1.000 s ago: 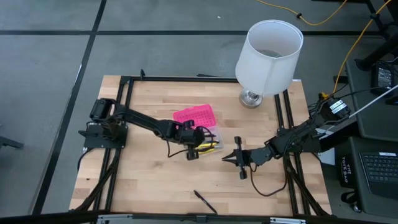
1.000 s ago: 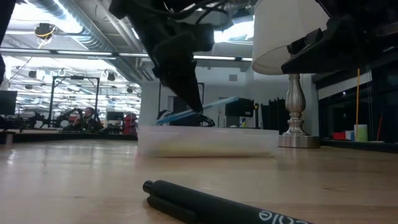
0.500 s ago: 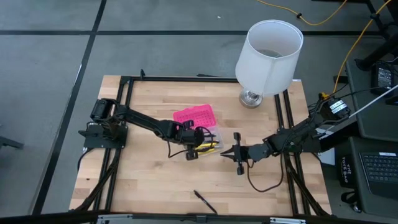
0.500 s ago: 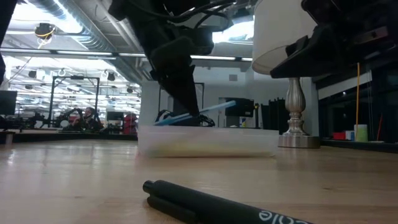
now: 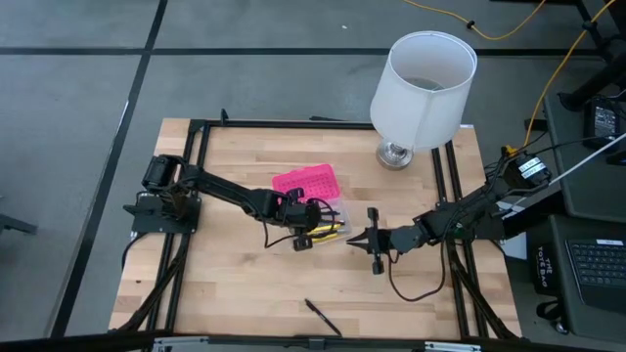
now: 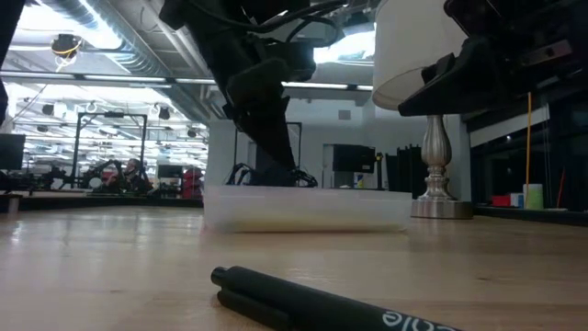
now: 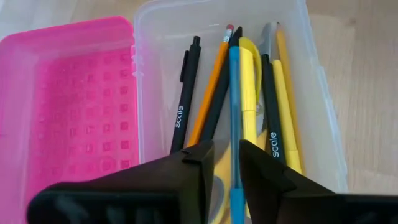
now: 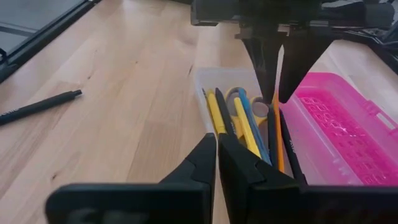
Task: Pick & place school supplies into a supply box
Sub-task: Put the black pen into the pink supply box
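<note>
The left gripper point(image 7: 221, 158) hangs over the open box point(image 7: 323, 93), fingers slightly spread and holding nothing, a blue pen point(image 7: 234, 112) lying loose below among the others. The right gripper point(image 8: 217, 155), pressed together and empty, waits just right of the box. The last black pen point(image 5: 321, 316) lies alone near the table's front edge, slanting from far-left to near-right; light, stiff and slick, it is probably best pinched mid-barrel across its length.

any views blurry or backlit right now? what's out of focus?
Low view: the black pen up close is soft, and the left arm is a dark silhouette against bright ceiling lights. Left wrist view: the left gripper is blurred, the pens in the supply box sharp. Right wrist view: the right gripper is soft.
</note>
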You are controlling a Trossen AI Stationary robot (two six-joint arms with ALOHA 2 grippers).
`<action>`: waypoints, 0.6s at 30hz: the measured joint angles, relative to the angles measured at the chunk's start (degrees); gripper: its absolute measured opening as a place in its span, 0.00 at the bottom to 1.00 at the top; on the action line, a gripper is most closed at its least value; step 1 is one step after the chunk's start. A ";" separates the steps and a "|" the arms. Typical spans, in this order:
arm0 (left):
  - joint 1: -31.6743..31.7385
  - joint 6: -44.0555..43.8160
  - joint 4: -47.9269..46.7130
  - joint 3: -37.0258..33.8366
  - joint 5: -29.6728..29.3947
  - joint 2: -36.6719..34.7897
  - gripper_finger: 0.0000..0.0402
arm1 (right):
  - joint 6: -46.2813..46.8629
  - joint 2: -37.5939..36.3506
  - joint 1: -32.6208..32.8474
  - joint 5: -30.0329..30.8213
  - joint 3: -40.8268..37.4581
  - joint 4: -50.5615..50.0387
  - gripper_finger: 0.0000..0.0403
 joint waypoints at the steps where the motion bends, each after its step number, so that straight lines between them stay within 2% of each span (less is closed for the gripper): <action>1: -0.01 0.00 -0.03 0.00 0.02 0.00 0.17 | 0.00 0.01 0.00 0.00 0.00 0.00 0.06; 5: -0.14 1.33 -2.17 -0.04 3.30 -1.06 0.19 | 0.00 0.00 0.00 -0.02 0.00 -0.04 0.06; 8: -0.89 2.31 -5.47 -0.04 2.14 -3.94 0.16 | -0.04 0.00 0.00 -0.02 0.00 -0.33 0.06; 15: -7.87 2.56 -9.26 -1.11 -8.79 -15.83 0.02 | -0.01 0.00 0.00 0.00 0.00 -0.03 0.06; 18: -13.66 2.26 -4.33 -5.66 -14.84 -21.77 0.01 | 1.69 0.01 0.00 -0.01 0.00 0.02 0.06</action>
